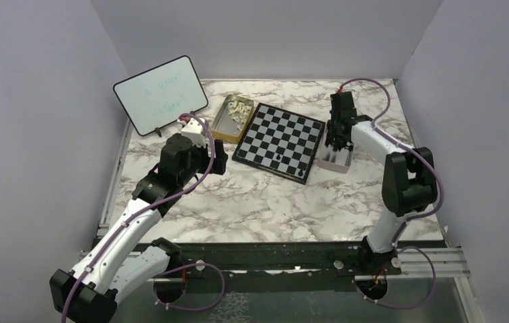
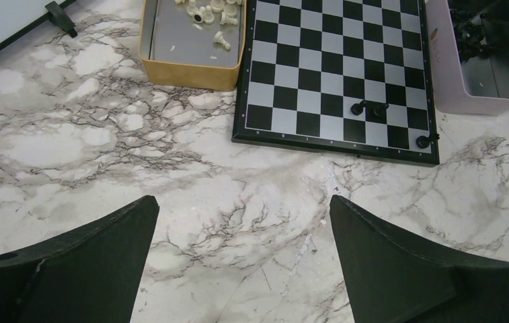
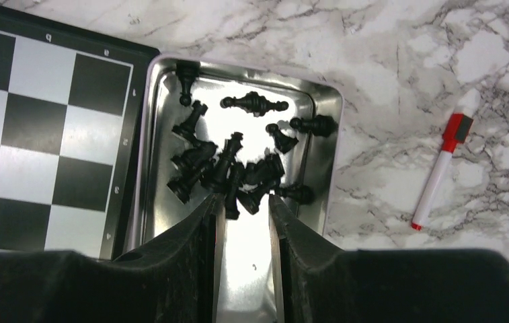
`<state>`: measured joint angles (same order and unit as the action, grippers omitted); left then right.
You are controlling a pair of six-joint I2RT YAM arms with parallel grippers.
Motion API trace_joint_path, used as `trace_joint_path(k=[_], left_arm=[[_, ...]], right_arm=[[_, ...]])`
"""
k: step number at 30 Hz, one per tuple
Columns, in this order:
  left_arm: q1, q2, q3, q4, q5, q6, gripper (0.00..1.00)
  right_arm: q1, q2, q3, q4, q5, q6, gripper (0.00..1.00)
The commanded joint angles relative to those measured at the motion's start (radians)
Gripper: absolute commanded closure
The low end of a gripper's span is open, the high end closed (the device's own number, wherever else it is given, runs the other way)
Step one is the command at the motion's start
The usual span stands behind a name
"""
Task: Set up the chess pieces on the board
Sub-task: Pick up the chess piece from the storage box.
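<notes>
The board (image 1: pixel 280 140) lies at the table's middle back, with three black chess pieces (image 2: pixel 358 108) near its front edge, one at the corner (image 2: pixel 424 141). Cream pieces (image 2: pixel 211 13) lie in a gold tin (image 2: pixel 191 64) left of the board. Several black pieces (image 3: pixel 228 165) lie heaped in a silver tin (image 3: pixel 325 108) right of the board (image 3: pixel 29 134). My right gripper (image 3: pixel 245 202) reaches down into this tin, its jaws narrowly apart, tips at the heap's near edge. My left gripper (image 2: pixel 241 222) is wide open and empty above bare marble in front of the board.
A white dry-erase board (image 1: pixel 161 94) leans at the back left. A red-capped marker (image 3: pixel 440 171) lies on the marble right of the silver tin. Grey walls close in the table on three sides.
</notes>
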<state>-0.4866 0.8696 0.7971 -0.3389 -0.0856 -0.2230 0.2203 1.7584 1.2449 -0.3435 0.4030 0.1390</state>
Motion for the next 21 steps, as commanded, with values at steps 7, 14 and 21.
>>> trace_joint_path(k=[7,14,21], left_arm=[[-0.002,-0.011,-0.008,0.015,0.011,0.007,0.01],[-0.003,-0.004,-0.006,0.015,0.007,0.008,0.01],[-0.003,-0.003,-0.006,0.015,0.010,0.007,0.01]], right_arm=[[-0.015,0.150,0.088,0.157,0.082,-0.130,0.65],[-0.019,0.205,0.126,0.129,0.151,-0.167,0.65],[-0.019,0.230,0.129,0.138,0.212,-0.214,0.66]])
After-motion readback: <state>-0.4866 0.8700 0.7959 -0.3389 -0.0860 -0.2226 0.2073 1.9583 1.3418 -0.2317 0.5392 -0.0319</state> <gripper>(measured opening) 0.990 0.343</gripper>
